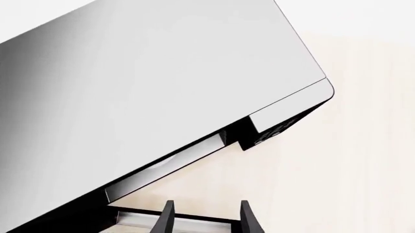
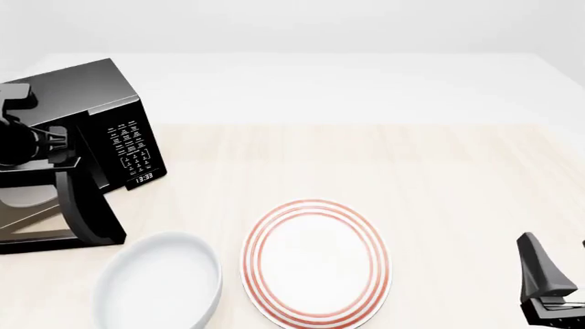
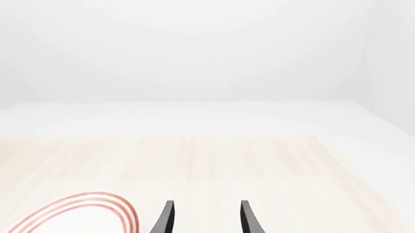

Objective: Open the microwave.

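- Step in hand: the door of the large glossy black box-shaped microwave (image 2: 101,130) stands swung partly out, a gap showing between it and the cabinet. I judge the opening stroke to be under way, not complete.
- Left end effector (image 1: 204,216): its two dark, tapered fingers stand apart with nothing between them. The microwave's mirror-smooth top panel lies ahead of the fingertips, and the door's upper edge just beyond them. In the front view the left arm's dark body overlaps the door; whether any part of it touches the door or handle cannot be told from here.
- Right end effector (image 3: 204,216): fingers likewise apart and empty, well away from the microwave, over bare worktop.
- Next move, as judged: carry the door further round its hinge in an arc, keeping contact with the door's free edge and clear of the keypad side.
- Materials and shapes: the cabinet is hard, glossy and sharp-edged with rounded corners, reflecting pale grey; a white-lettered keypad and small clock sit on its front face.
- The pale wood-grain worktop (image 2: 439,171) is matt.
- Near the right end effector lies a flat round white plate with red concentric rings (image 2: 316,264); beside it a smooth white round bowl (image 2: 160,284).
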